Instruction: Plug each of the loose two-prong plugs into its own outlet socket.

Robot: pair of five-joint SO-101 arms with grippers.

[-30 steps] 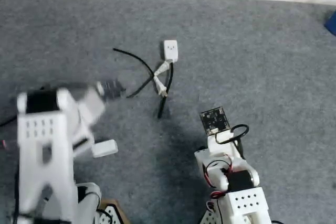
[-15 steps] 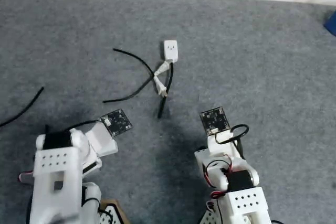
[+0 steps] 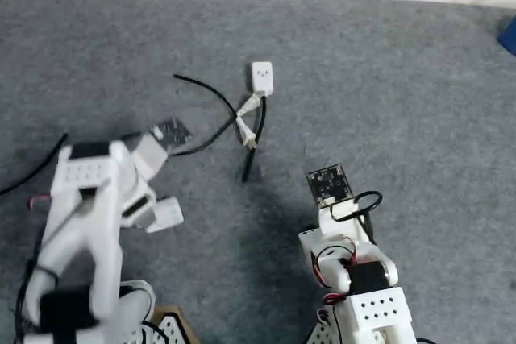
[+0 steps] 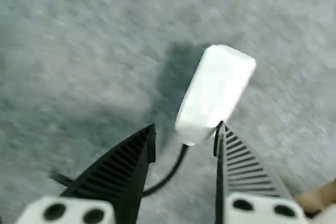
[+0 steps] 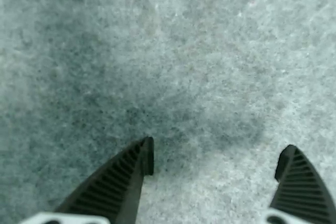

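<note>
left gripper [image 4: 185, 129] sat part open, jaws astride the near end of a white block [image 4: 215, 90] trailing a black cord [image 4: 167, 174]. one fingertip touched the block; we couldn't confirm a clamp, nor tell plug from socket. right gripper [image 5: 218, 145] hung wide open and empty over the grey mat [image 5: 210, 51]. outlet socket [image 3: 262, 77] lay beyond both arms, its bundled cord [image 3: 260, 126] and a loose black cable [image 3: 219, 94] crossing just beside it, near the left wrist. we had open mat on the right, out to the far edge.
</note>
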